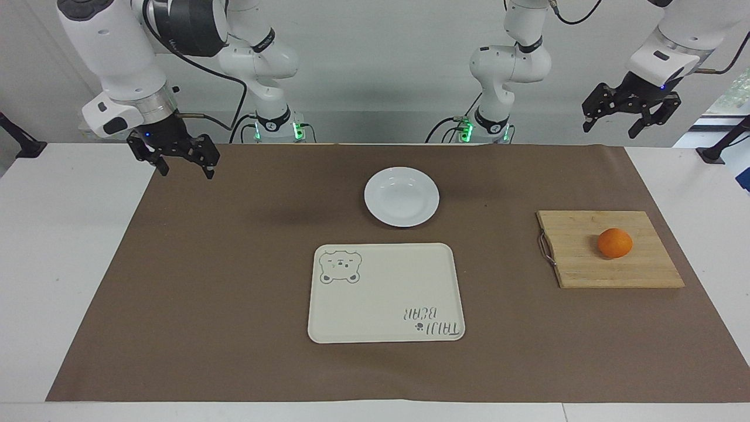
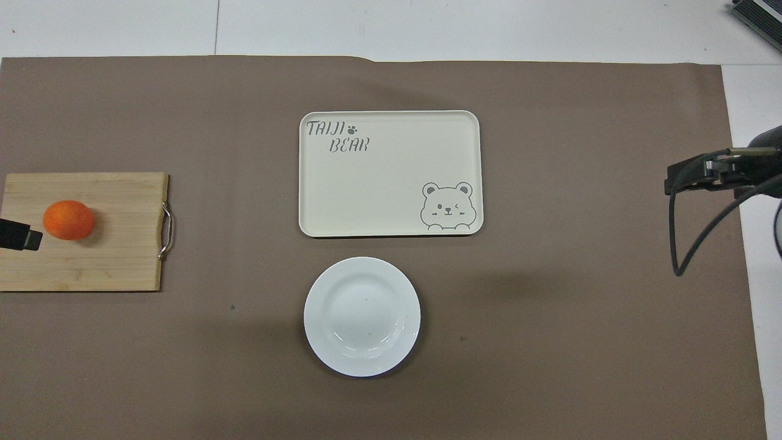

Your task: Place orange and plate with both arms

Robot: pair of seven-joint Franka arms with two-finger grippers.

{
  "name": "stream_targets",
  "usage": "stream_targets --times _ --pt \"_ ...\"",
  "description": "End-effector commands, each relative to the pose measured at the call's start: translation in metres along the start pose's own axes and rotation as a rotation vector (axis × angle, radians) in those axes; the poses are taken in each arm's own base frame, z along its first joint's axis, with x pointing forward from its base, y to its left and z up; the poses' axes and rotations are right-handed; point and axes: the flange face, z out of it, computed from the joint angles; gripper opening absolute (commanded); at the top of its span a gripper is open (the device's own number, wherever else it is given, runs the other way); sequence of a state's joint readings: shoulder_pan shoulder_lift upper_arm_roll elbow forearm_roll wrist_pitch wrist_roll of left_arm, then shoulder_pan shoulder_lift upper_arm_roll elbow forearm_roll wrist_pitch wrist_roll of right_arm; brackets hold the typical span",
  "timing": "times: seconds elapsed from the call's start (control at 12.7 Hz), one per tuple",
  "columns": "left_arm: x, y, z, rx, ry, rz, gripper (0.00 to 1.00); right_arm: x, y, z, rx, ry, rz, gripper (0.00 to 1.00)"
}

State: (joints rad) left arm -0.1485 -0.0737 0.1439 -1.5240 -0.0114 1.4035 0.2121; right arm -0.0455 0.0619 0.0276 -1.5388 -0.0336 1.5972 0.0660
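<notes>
Nothing gripped yet. Left hand [image 1: 631, 114] open, raised near board [image 1: 609, 266]; lower straight over orange [image 1: 615, 242] there. Right hand [image 1: 176, 153] open, waits; plate [image 1: 402, 196] mid-bench, just beside tray [image 1: 386, 293].

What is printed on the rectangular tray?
A grey bear and "TAIJI BEAR" lettering on the cream tray; overhead view.
</notes>
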Motion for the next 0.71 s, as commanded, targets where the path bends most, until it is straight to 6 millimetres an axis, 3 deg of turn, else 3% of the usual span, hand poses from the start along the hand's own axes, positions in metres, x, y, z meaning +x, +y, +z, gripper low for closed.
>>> stream_targets --times 0.0,0.63 --pt "-0.0064 0.0017 -0.003 0.012 -0.008 -0.001 1.0 -0.0047 0.0008 -0.0023 0.015 -0.005 0.019 1.0" --pt "-0.0041 0.0045 -0.0039 0.014 0.002 0.0 1.0 -0.0043 0.0008 -0.0014 0.015 -0.007 0.019 1.0"
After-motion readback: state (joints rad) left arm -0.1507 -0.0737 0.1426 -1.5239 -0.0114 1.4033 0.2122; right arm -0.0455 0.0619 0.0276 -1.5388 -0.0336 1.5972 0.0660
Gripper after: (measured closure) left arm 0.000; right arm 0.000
